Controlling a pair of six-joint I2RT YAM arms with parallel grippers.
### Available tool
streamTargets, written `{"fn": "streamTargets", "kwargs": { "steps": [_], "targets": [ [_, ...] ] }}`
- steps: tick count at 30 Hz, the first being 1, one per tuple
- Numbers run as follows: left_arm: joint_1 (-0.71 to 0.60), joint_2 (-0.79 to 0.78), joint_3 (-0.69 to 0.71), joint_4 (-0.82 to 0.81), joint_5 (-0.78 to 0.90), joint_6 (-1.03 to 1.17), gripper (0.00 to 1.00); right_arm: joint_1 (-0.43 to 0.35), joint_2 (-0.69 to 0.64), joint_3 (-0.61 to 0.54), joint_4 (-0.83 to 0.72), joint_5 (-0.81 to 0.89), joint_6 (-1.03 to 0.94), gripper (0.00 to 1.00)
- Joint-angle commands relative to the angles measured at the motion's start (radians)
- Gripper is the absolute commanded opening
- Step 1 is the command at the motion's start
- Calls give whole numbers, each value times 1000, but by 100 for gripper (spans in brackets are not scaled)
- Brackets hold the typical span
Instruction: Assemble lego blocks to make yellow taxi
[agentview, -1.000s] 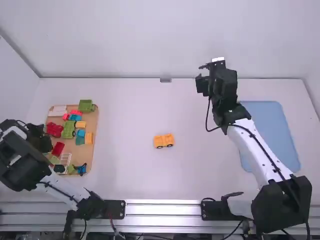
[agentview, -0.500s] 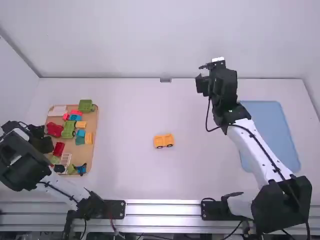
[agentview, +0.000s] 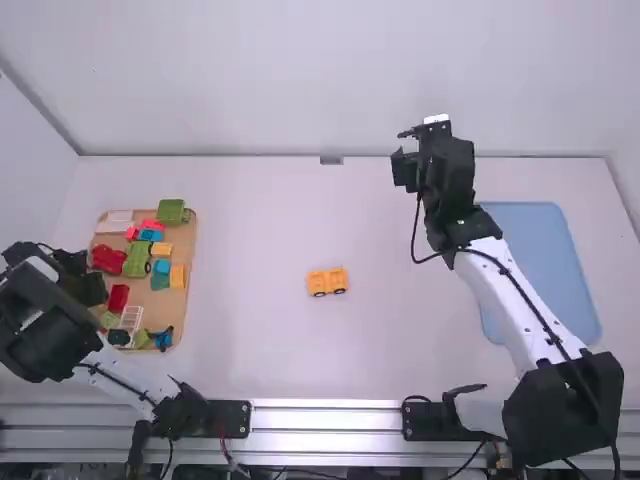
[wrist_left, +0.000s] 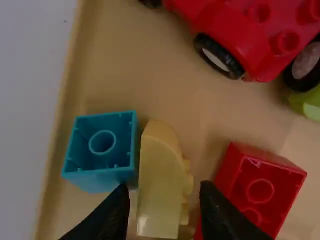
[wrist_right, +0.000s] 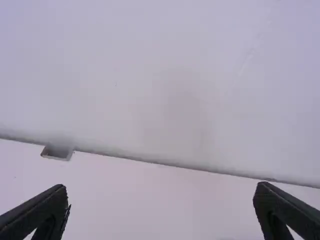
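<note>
On the middle of the table stands a yellow wheeled lego body (agentview: 328, 282). My left gripper (agentview: 92, 280) is low over the left side of the tan tray (agentview: 190, 222). In the left wrist view, a yellow block with a rounded end (wrist_left: 159, 180) lies between the tips of my left gripper (wrist_left: 164, 200), which is open with small gaps on both sides of the block. My right gripper (agentview: 402, 152) is held far up the table, right of the middle; in the right wrist view, this gripper (wrist_right: 161, 192) is wide open with nothing between its fingers.
Beside the yellow block are a teal block (wrist_left: 102, 142) and a red block (wrist_left: 260, 185); a red car (wrist_left: 245, 35) is close by. Green, blue and yellow pieces (agentview: 162, 249) share the tray. A blue mat (agentview: 545, 260) lies at the right.
My left gripper has shifted slightly to the right over the tray, and the red block near it has moved slightly right too. The right arm has kept still.
</note>
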Motion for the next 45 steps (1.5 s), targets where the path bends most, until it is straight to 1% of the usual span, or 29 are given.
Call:
{"fn": "streamTargets", "kwargs": {
  "steps": [1,11,15,27,33,44,45],
  "targets": [
    [-3,13,-15,0,12,-12,39,1,8,37,1,2,3,99],
    [-2,13,-35,5,18,-42,35,1,8,37,-1,2,3,99],
    [-2,13,-56,54,12,-47,37,1,8,37,-1,2,3,98],
    [-3,17,-64,102,19,-47,39,1,8,37,-21,2,2,99],
    [-4,26,-64,106,46,-46,40,1,8,37,-23,2,2,99],
    [-3,27,-64,111,39,-47,40,1,8,37,-26,5,2,98],
    [-8,27,-64,117,39,-47,41,1,8,37,-26,5,3,99]
  ]
}}
